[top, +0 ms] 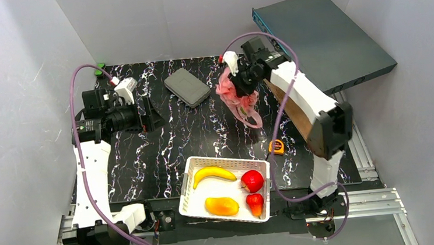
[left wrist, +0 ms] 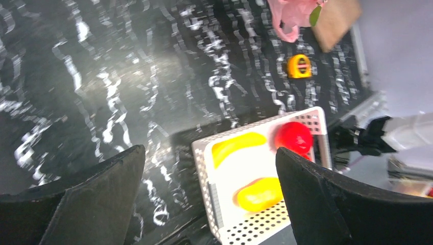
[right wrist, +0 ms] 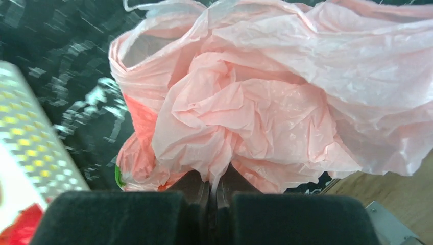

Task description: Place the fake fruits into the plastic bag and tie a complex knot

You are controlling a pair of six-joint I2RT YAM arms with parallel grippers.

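The pink plastic bag hangs crumpled above the back right of the black table. My right gripper is shut on a fold of the plastic bag, with thin plastic pinched between the jaws of the right gripper. The fake fruits sit in a white lattice basket at the front: banana, mango, apple and a small red pointed fruit. My left gripper hangs open and empty at the left; between the fingers of the left gripper show the banana, mango and apple. The knot is out of view.
A grey flat case lies at the back centre. A yellow-orange tape measure sits between the bag and the basket. A dark slab-shaped box leans at the back right corner. White walls close in both sides.
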